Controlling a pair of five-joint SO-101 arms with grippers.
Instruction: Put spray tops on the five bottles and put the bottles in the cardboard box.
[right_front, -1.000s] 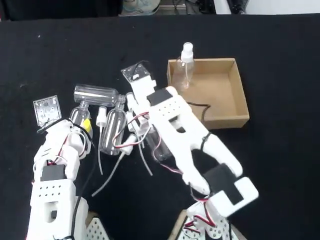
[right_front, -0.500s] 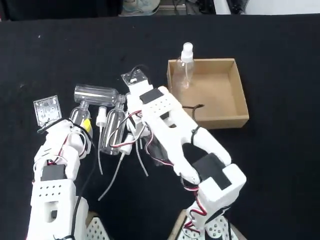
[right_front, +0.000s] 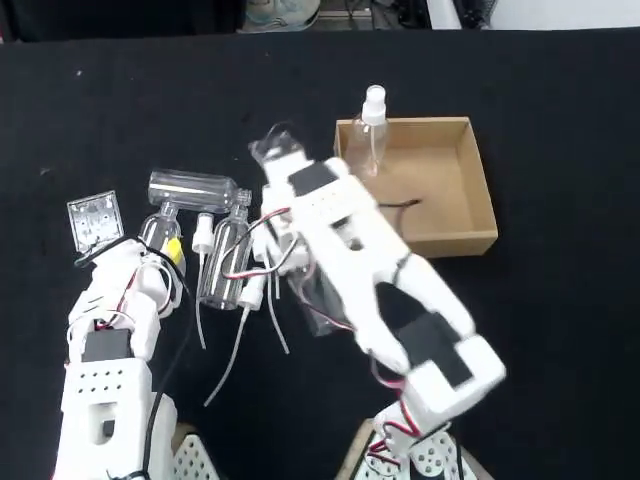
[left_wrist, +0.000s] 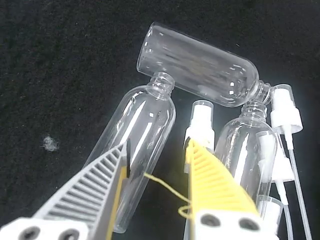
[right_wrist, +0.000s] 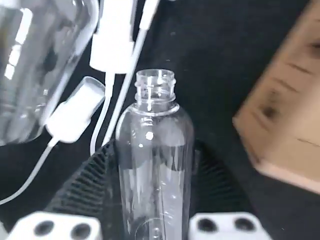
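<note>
The right gripper (right_wrist: 154, 150) clamped a capless bottle (right_wrist: 155, 110) round its body, neck poking out past the fingers, near the cardboard box (right_front: 484, 200). The left gripper (left_wrist: 157, 145) hung with its fingers parted over a second bottle (left_wrist: 142, 130) lying on the table (right_front: 560, 330). A capped bottle (right_front: 371, 135) stood in the box's corner, and loose spray tops (left_wrist: 200, 130) lay among the others.

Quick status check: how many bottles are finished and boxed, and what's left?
Done: one capped bottle stands in the cardboard box. In hand: the right gripper grips an uncapped bottle, and the left gripper is open above the others. Left: three open bottles and loose spray tops lie on the table. Four bottles need tops and boxing.
</note>
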